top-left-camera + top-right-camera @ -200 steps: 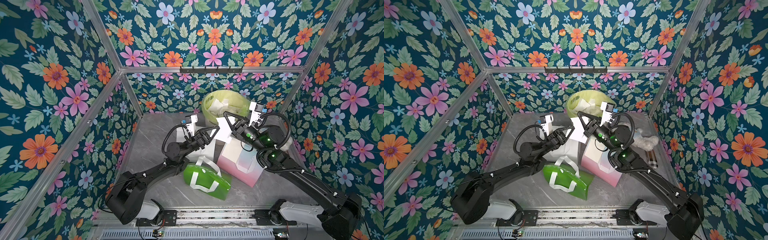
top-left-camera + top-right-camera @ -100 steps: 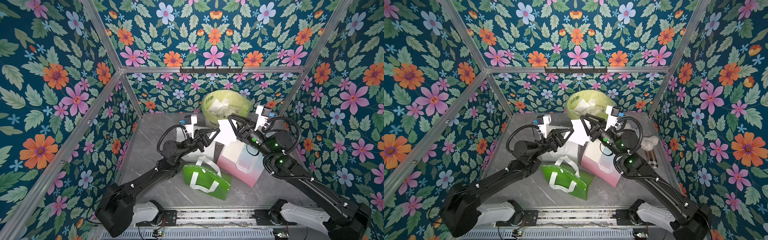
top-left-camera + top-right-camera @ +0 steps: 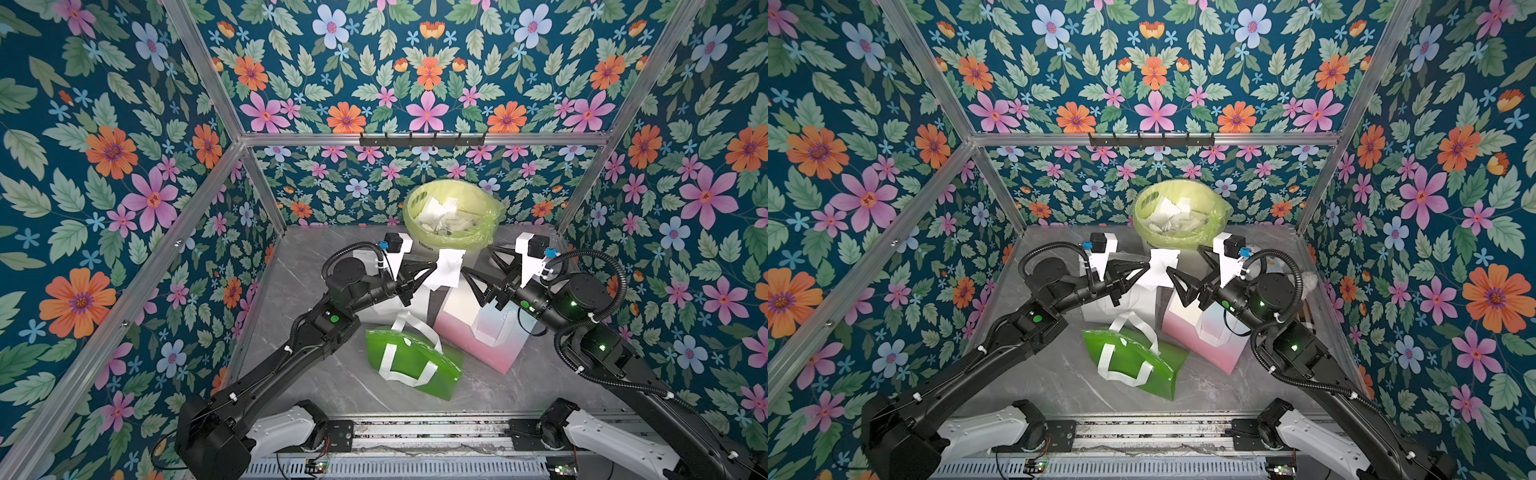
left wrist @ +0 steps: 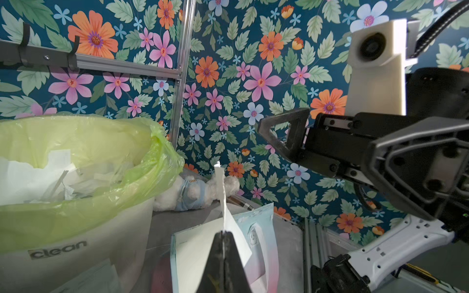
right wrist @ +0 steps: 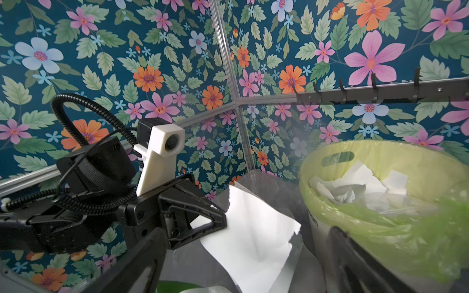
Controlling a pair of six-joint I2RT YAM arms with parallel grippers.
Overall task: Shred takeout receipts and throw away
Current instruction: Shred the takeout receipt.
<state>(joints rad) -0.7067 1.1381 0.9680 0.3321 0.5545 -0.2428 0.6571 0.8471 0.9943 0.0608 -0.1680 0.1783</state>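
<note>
Robot lab cell, aluminium frame (image 3: 291, 139), floral wallpaper walls (image 3: 428, 75) (printed), marble-look tabletop (image 3: 519, 390)

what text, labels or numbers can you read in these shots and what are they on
"clean": on the white bin, below its yellow-green liner.
Round emblem on the pastel bag: too small to read.
Receipt in the left gripper: no print visible.

Black arms (image 3: 270, 374), white bases (image 3: 286, 428), ribbed cables (image 3: 349, 248), green lights (image 3: 333, 319).

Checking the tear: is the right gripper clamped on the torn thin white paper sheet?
No, the right gripper stands open beside the torn white paper sheet, which only the left gripper pinches.
</note>
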